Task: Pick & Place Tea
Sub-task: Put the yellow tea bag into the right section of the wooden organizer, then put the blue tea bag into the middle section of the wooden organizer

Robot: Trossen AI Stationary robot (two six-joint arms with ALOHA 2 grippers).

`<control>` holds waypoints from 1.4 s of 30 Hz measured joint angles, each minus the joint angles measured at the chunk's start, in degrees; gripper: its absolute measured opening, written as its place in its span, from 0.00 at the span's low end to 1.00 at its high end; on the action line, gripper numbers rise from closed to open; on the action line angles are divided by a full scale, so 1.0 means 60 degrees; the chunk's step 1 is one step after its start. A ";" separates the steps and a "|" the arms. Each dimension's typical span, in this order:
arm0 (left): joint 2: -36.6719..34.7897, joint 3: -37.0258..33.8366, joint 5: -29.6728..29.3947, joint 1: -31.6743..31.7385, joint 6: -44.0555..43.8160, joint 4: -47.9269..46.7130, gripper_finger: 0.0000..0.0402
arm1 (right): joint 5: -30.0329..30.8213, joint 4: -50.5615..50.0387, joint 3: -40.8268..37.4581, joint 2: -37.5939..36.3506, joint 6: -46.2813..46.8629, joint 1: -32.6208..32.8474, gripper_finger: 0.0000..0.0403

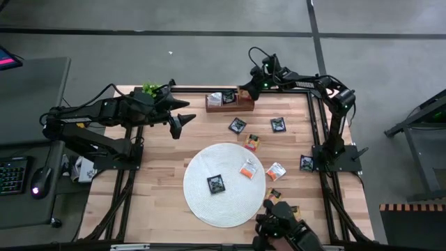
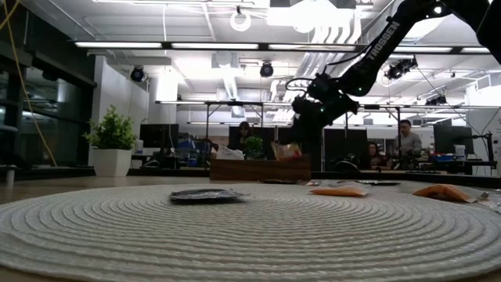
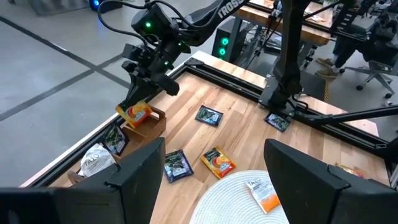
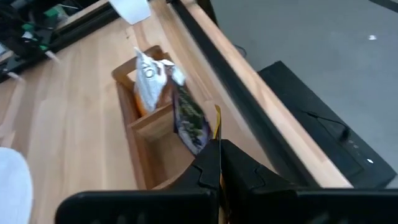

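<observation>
The brown wooden tray (image 1: 230,101) stands at the table's far edge. A white sachet (image 4: 147,78) leans in one compartment and a black sachet (image 4: 189,121) in the middle one. My right gripper (image 1: 244,91) is over the tray's right end compartment, shut on a red-orange and yellow sachet (image 3: 138,114). My left gripper (image 1: 182,123) hovers open above bare wood left of the tray, touching nothing. More sachets lie flat on the table: black ones (image 1: 237,125) (image 1: 278,125) and an orange one (image 1: 251,142). Two sachets (image 1: 216,183) (image 1: 249,169) lie on the round white mat (image 1: 209,209). My right gripper pinches the red-orange sachet between its two fingers (image 3: 130,99), coming from above and slanting down. In the right wrist view the sachet shows edge-on as a thin yellow strip (image 4: 217,124) beside the fingers. It hangs below the fingers at the end compartment (image 3: 155,118). Whether it touches the tray's floor, I cannot tell.
A raised wooden rail and black frame (image 4: 249,81) run just behind the tray. The right arm's base (image 1: 334,150) stands at the table's right edge with a black sachet (image 1: 306,162) beside it. More sachets (image 1: 276,171) (image 1: 274,194) lie right of the mat. People sit in the room beyond.
</observation>
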 joint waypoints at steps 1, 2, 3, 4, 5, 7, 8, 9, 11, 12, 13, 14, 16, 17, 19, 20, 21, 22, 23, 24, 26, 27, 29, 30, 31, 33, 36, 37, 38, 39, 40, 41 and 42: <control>0.0000 0.0000 0.0000 0.0000 -0.0004 0.0000 0.67 | 0.0073 0.0000 0.0000 0.0002 0.0021 0.0000 0.00; 0.0000 0.0000 0.0000 0.0000 -0.0004 0.0000 0.67 | 0.0125 0.0000 0.0000 0.0002 0.0068 -0.0002 0.00; 0.0000 0.0000 0.0000 0.0000 -0.0004 0.0000 0.67 | 0.0147 0.0000 0.0000 0.0000 0.0092 -0.0008 0.00; 0.0000 0.0000 0.0000 0.0000 -0.0004 0.0000 0.67 | 0.0145 0.0000 0.0000 0.0004 0.0091 -0.0011 0.00; 0.0000 0.0000 0.0000 0.0000 -0.0004 -0.0001 0.67 | 0.0125 -0.0004 0.0000 0.0000 0.0091 -0.0007 0.00; 0.0000 0.0000 0.0000 0.0000 -0.0004 -0.0002 0.67 | 0.0034 -0.0021 -0.0002 0.0002 0.0093 -0.0007 0.00; 0.0000 0.0000 0.0000 0.0000 -0.0004 -0.0004 0.67 | 0.0001 -0.0022 -0.0003 0.0003 0.0093 0.0010 0.00; 0.0000 0.0000 0.0000 0.0000 -0.0004 -0.0004 0.67 | -0.0004 -0.0022 -0.0004 0.0004 0.0094 0.0034 0.00; 0.0000 0.0000 0.0000 0.0000 -0.0004 -0.0009 0.67 | -0.0011 -0.0024 -0.0004 0.0004 0.0093 0.0081 0.00; 0.0000 0.0000 0.0000 0.0000 -0.0004 -0.0017 0.67 | -0.0008 -0.0025 -0.0004 0.0004 0.0093 0.0113 0.00; 0.0000 0.0000 0.0000 0.0000 -0.0004 -0.0040 0.67 | 0.0006 -0.0028 -0.0004 0.0001 0.0091 0.0143 0.00; 0.0000 0.0000 0.0000 0.0000 -0.0007 -0.0074 0.67 | 0.0029 -0.0025 -0.0004 0.0004 0.0094 0.0174 0.00; 0.0004 0.0000 0.0000 0.0000 -0.0011 -0.0084 0.67 | 0.0210 -0.0025 -0.0004 0.0004 0.0091 0.0228 0.00; 0.0004 0.0000 0.0000 0.0000 -0.0011 -0.0087 0.67 | 0.0351 -0.0031 -0.0004 0.0002 0.0095 0.0258 0.00; 0.0004 0.0000 0.0000 0.0000 -0.0011 -0.0084 0.67 | 0.0597 -0.0035 -0.0004 0.0002 0.0096 0.0294 0.02; 0.0004 0.0000 0.0000 0.0000 -0.0015 -0.0084 0.67 | 0.0683 -0.0040 -0.0004 0.0004 0.0133 0.0304 0.03; 0.0004 0.0000 0.0000 0.0000 -0.0015 -0.0084 0.67 | 0.0778 -0.0040 -0.0004 0.0004 0.0175 0.0306 0.04; 0.0004 0.0000 0.0000 0.0000 -0.0015 -0.0084 0.67 | 0.0893 -0.0044 -0.0004 0.0004 0.0230 0.0306 0.05; 0.0004 0.0000 0.0000 0.0000 -0.0015 -0.0084 0.67 | 0.1012 -0.0047 -0.0004 0.0004 0.0243 0.0306 0.07; 0.0004 0.0000 0.0000 0.0000 -0.0015 -0.0084 0.67 | 0.1020 -0.0052 -0.0004 0.0004 0.0270 0.0307 0.08; 0.0004 0.0000 0.0000 0.0000 -0.0015 -0.0084 0.67 | 0.1027 -0.0096 -0.0004 0.0004 0.0273 0.0306 0.13; 0.0004 0.0000 0.0000 0.0000 -0.0015 -0.0084 0.67 | 0.1033 -0.0124 -0.0004 0.0004 0.0271 0.0306 0.15; 0.0004 0.0000 0.0000 0.0000 -0.0015 -0.0084 0.67 | 0.1045 -0.0198 -0.0004 0.0004 0.0277 0.0310 0.19; 0.0004 0.0000 0.0000 0.0000 -0.0015 -0.0084 0.67 | 0.1045 -0.0219 -0.0004 0.0004 0.0277 0.0310 0.22; 0.0004 0.0000 0.0000 -0.0004 -0.0015 -0.0084 0.67 | 0.1045 -0.0234 -0.0004 0.0004 0.0277 0.0310 0.24; 0.0004 0.0000 0.0000 -0.0001 -0.0016 -0.0084 0.67 | 0.1044 -0.0229 -0.0004 0.0004 0.0277 0.0310 0.27; 0.0004 0.0000 0.0021 0.0000 -0.0018 -0.0084 0.67 | 0.1073 -0.0239 -0.0007 -0.0039 0.0270 0.0310 0.30; 0.0004 0.0000 0.0043 0.0000 -0.0018 -0.0083 0.67 | 0.1081 -0.0240 -0.0011 -0.0103 0.0266 0.0310 0.31; 0.0004 0.0000 0.0070 0.0000 -0.0018 -0.0080 0.67 | 0.1099 -0.0240 -0.0015 -0.0179 0.0266 0.0306 0.31; 0.0004 0.0000 0.0096 -0.0002 -0.0018 -0.0084 0.67 | 0.1158 -0.0226 -0.0015 -0.0281 0.0262 0.0299 0.31; 0.0004 0.0000 0.0130 -0.0002 -0.0018 -0.0080 0.67 | 0.1222 -0.0219 -0.0015 -0.0399 0.0259 0.0287 0.31; 0.0004 0.0000 0.0131 0.0000 -0.0018 -0.0084 0.67 | 0.1280 -0.0211 -0.0015 -0.0513 0.0231 0.0273 0.31; 0.0004 0.0000 0.0135 -0.0001 -0.0018 -0.0081 0.67 | 0.1348 -0.0206 -0.0015 -0.0647 0.0204 0.0259 0.31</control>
